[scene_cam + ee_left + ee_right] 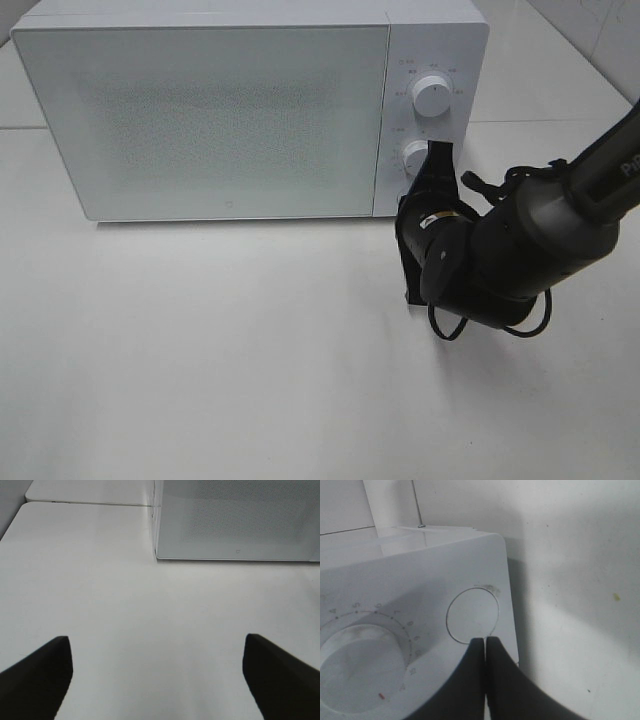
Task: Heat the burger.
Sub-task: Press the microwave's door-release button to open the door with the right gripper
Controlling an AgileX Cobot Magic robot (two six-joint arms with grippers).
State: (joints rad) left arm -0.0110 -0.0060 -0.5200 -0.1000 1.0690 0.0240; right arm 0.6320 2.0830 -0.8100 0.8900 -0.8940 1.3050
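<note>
The burger is out of view. The white microwave (230, 110) stands at the back of the table with its door shut; its lower corner shows in the left wrist view (235, 520). My right gripper (437, 165) is shut and empty, its tips at the control panel beside the lower knob (413, 157). In the right wrist view the shut fingertips (485, 640) touch the rim of a round button (472, 614), next to a dial knob (355, 665). My left gripper (157, 680) is open and empty over the bare table, in front of the microwave's left corner.
The upper knob (432, 95) sits above the lower one. The white table (220, 350) stretches in front of the microwave. A wall stands behind the microwave (560, 530). The right arm's cable (445, 325) hangs under its wrist.
</note>
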